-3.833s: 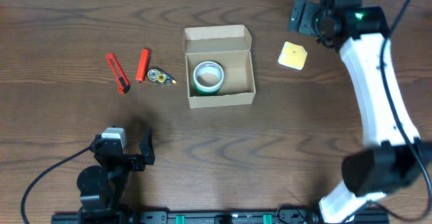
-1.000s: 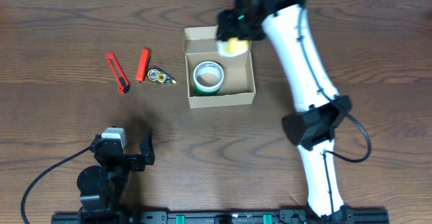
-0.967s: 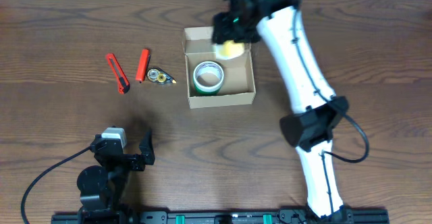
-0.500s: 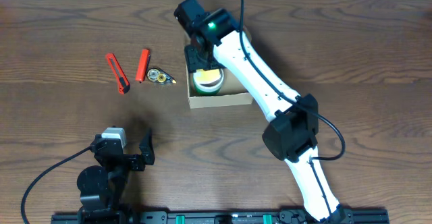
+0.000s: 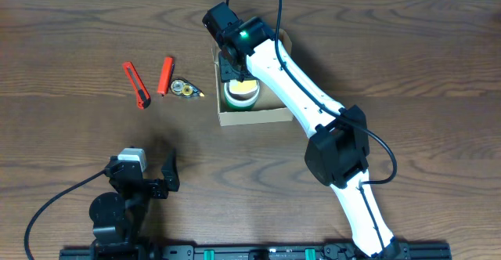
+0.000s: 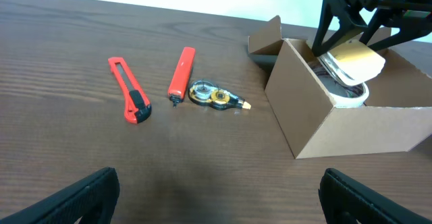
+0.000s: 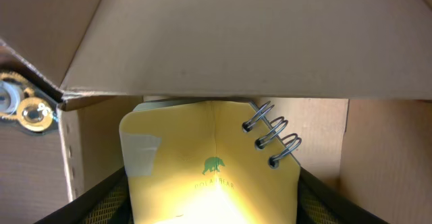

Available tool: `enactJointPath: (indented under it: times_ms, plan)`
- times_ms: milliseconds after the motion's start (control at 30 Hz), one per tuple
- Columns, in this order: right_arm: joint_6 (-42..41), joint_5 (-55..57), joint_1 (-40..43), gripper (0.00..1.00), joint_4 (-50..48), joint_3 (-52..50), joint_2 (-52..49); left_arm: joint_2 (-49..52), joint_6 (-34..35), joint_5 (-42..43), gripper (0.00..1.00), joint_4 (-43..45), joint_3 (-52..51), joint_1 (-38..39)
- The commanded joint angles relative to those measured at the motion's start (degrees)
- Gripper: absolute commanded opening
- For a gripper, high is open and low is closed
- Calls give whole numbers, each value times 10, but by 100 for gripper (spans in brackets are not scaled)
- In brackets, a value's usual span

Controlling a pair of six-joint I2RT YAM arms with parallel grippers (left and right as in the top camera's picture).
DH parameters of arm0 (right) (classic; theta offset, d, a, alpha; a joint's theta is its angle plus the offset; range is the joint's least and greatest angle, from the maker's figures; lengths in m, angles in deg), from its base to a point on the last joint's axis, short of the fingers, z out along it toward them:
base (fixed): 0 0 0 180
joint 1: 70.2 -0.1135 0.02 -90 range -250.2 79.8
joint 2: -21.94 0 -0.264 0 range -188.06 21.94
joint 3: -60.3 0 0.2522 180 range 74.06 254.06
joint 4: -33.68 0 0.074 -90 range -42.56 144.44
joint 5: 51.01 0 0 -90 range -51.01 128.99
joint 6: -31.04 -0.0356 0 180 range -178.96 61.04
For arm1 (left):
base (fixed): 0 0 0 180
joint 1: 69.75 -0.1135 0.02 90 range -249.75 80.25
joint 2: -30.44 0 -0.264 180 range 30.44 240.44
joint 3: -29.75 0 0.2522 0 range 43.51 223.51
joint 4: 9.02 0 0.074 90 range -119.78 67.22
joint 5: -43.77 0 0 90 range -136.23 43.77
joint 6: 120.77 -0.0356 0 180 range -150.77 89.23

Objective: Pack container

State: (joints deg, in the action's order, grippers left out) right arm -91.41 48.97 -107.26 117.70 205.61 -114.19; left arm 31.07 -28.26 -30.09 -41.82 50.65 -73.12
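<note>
The right gripper (image 6: 352, 35) has swung in from the far right corner and now hangs over the container (image 5: 254, 117). Its jaws are half-closed on a yellow notepad (image 7: 209, 163) above the tape roll (image 5: 241, 97). Next: lower and release, though flap clearance looks uncertain. The left gripper (image 6: 226, 207) sits wide open and empty.

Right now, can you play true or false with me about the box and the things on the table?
1. The right tool holds a yellow notepad over the tape roll. True.
2. The box has nothing in it. False: the tape roll lies inside.
3. The red cutter is inside the box. False: it lies on the table, left of the box.
4. The left tool is open and holds nothing. True.
</note>
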Motion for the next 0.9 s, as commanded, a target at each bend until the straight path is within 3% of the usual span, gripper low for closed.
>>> enactJointPath:
  times_ms: [0, 100, 133, 500, 733, 867]
  plan:
    - [-14, 20, -7, 76, -2, -2, 1, -4, -8, 2, 95, -2, -13, -4]
    - [-14, 14, -8, 97, -2, -2, 1, -4, -8, 2, 95, -2, -12, -4]
    - [-13, 10, -9, 99, -2, -2, 1, -4, -8, 2, 95, -2, -12, -4]
    - [-7, -16, -8, 99, 70, 35, 51, -4, -8, 2, 95, -2, -12, -3]
    - [121, -16, 6, 99, 132, 51, 182, -4, -8, 2, 95, -2, -12, -4]
    - [135, -22, 35, 99, 201, 50, 244, -4, -8, 2, 95, -2, -13, -3]
